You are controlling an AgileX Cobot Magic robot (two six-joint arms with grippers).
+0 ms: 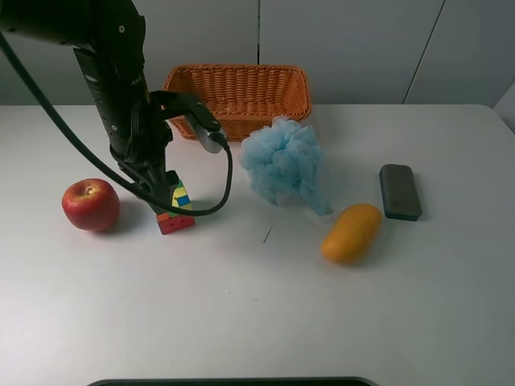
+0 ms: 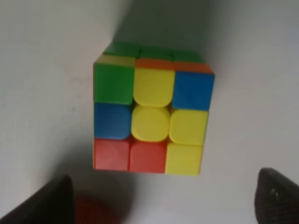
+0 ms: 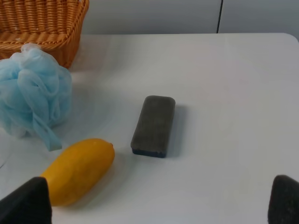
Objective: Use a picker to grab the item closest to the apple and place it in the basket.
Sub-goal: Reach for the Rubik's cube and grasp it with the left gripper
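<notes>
My left claw [image 1: 166,191] is down over the cube [image 1: 177,212], its two dark fingers [image 2: 46,203] spread wide, wider than the cube [image 2: 152,121]. It has not closed on the cube, and I cannot tell whether either finger touches it. The cube is glossy plastic with rounded tiles in yellow, blue, green, red and orange. It sits on the tabletop [image 1: 257,322] toward the left edge, just beside the apple [image 1: 91,204], which lies closer to that edge. The apple is red, smooth and round, with a yellowish patch near its stem.

The tabletop is matte white and plain, with pale grey wall panels [image 1: 346,48] behind its far edge. A black cable [image 1: 228,173] loops from my left arm down past the cube.

The basket [image 1: 237,72] is orange-brown woven wicker, rectangular with flared walls. It stands at the far edge, left of the middle. A frilly light-blue mesh bath puff [image 1: 282,165] rests just in front of its right end. Toward the right edge lie a smooth yellow-orange mango [image 1: 352,232] and a dark grey, felt-like block [image 1: 400,191] with rounded corners, near each other but apart.

My right claw [image 3: 154,205] hangs with its fingers wide apart, gripping nothing, looking across the mango, the block and the puff.
</notes>
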